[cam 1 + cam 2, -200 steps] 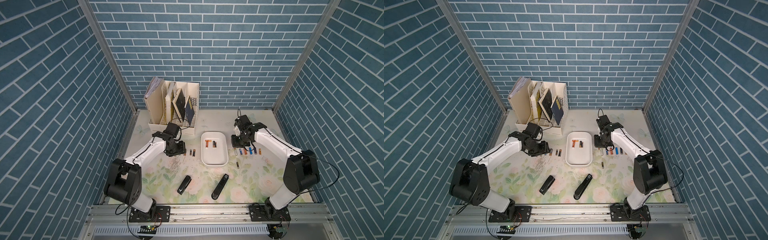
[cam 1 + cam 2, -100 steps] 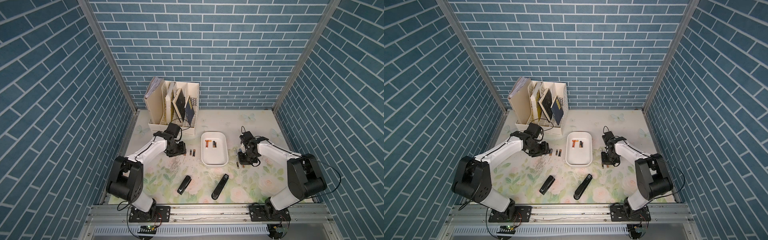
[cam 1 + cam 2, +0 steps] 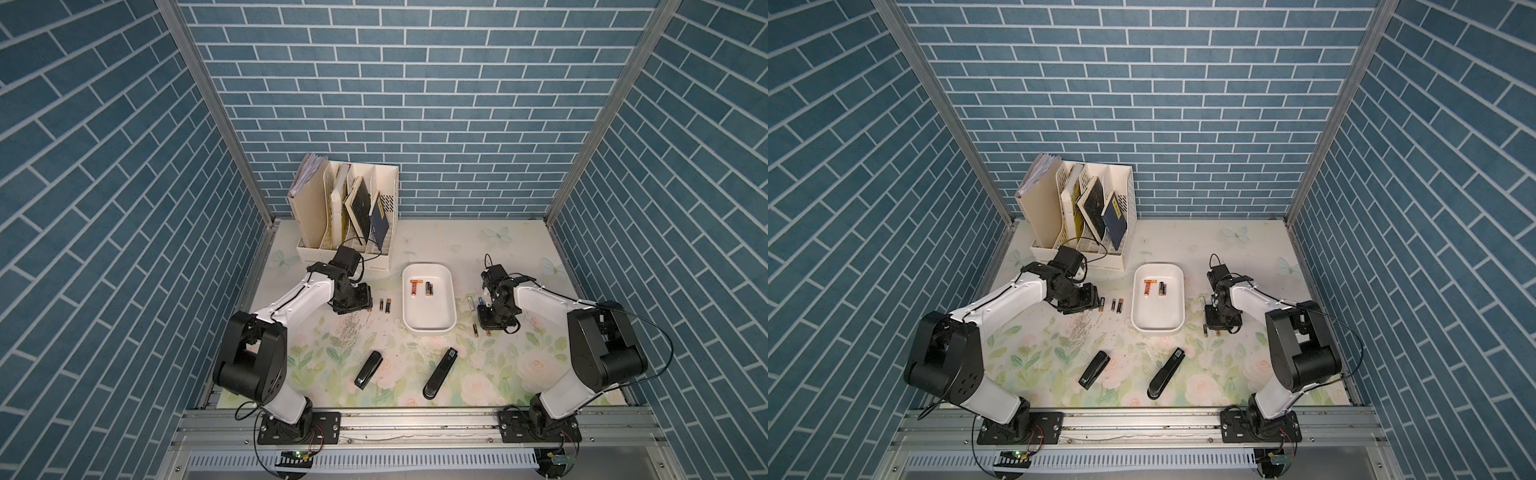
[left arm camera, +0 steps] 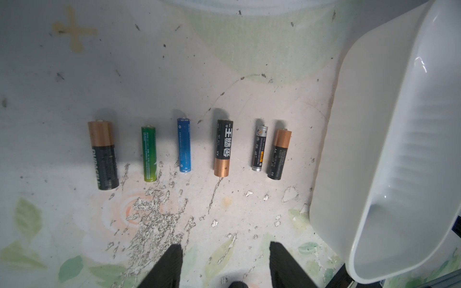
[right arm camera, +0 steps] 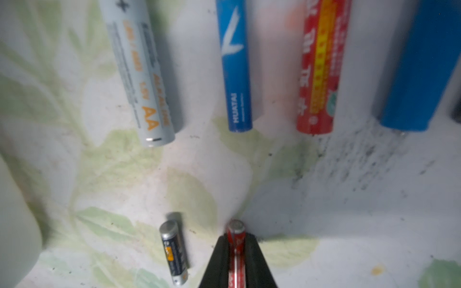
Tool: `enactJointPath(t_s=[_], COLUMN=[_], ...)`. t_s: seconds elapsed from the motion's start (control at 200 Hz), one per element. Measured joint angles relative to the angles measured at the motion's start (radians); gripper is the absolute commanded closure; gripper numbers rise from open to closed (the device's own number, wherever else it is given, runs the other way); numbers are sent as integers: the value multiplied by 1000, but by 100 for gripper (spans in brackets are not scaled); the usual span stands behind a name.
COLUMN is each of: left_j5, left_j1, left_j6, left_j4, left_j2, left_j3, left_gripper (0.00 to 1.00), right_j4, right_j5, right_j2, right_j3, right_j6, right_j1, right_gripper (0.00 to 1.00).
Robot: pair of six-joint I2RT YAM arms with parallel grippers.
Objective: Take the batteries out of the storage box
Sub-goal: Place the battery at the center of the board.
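Right end effector (image 5: 235,240) pinching a red battery (image 5: 235,228), left end effector (image 4: 224,251) half open and empty over the surface (image 4: 74,74), a few batteries (image 3: 429,289) inside the white storage box (image 3: 428,318).

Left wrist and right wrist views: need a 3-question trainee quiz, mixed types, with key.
1. Multiple choice: in the left wrist view, how many cylindrical batteries lie in the row next to the shallow white plastic storage box? A four, B six, C eight.
2. True or false: that box is empty.
3. Short answer: what is the right claw shut on?

Key
1. B.
2. False: both top views show four batteries inside.
3. A slim red battery.
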Motion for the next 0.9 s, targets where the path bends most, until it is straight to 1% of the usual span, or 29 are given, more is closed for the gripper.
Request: enactJointPath(t_s=[0.115,0.31,0.645,0.775,0.9], left_j5=[0,0,-5,-25,-57], left_j1=[0,0,0,-3,-15], left_j6=[-4,-10,-8,-6,-6], left_j4=[0,1,-13,-48,-86], left_j2=[0,0,9,15,29], left_j3=[0,0,10,45,119], left_gripper=[38,38,38,37,37], right_j4=[2,9,0,-14,-22], right_j5=[-2,-7,-1,-1,-1], right_j2=[3,4,4,4,4], right_j3=[-1,-6,0,21,56], right_j6=[0,0,0,-1,0], right_j1=[-1,-1,-1,-1,-1], right_gripper=[84,79,75,72,70])
